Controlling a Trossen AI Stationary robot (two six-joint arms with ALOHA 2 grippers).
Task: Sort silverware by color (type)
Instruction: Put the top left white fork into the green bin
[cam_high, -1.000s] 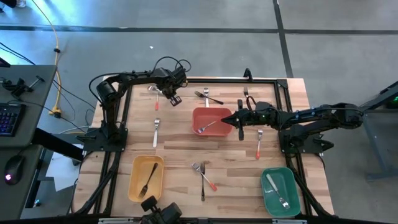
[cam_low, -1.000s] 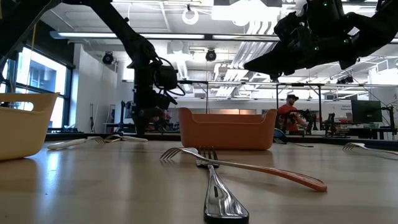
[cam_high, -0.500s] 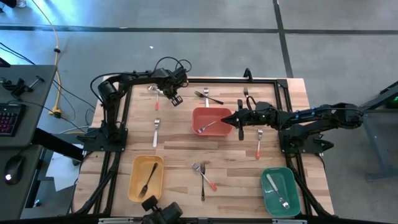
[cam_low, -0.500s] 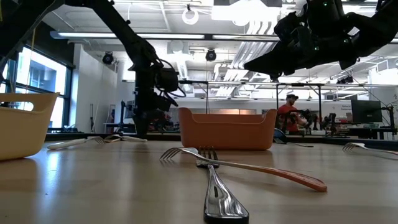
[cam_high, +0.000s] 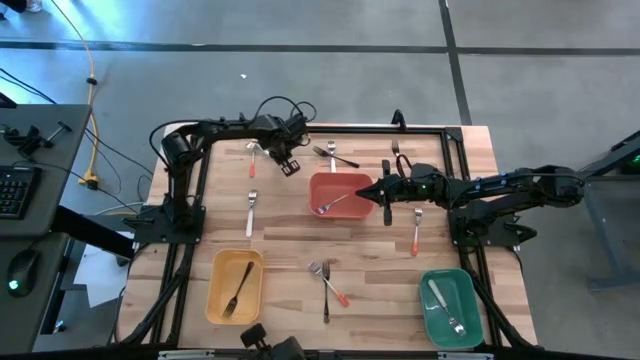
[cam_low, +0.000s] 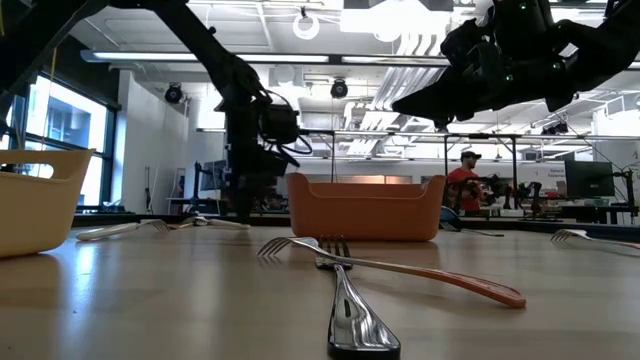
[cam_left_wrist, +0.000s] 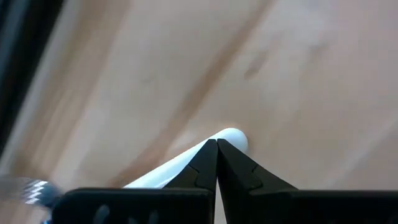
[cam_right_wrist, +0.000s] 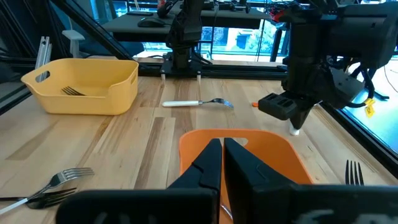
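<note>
Forks lie scattered over the wooden table (cam_high: 290, 225). At the left, a dark fork (cam_high: 239, 285) rests in the yellow bin (cam_high: 216, 290), with a white-handled fork (cam_high: 251, 213) above it on the bare wood. The left gripper (cam_high: 288, 163), fingers pressed together on a pale-handled utensil (cam_left_wrist: 231, 136), sits near the table's far edge. Mid-table, the red bin (cam_high: 340, 195) holds one fork (cam_high: 335, 203). The right gripper (cam_high: 380, 195), fingers closed on nothing, hovers beside that bin. A green bin (cam_high: 449, 307) sits far right.
</note>
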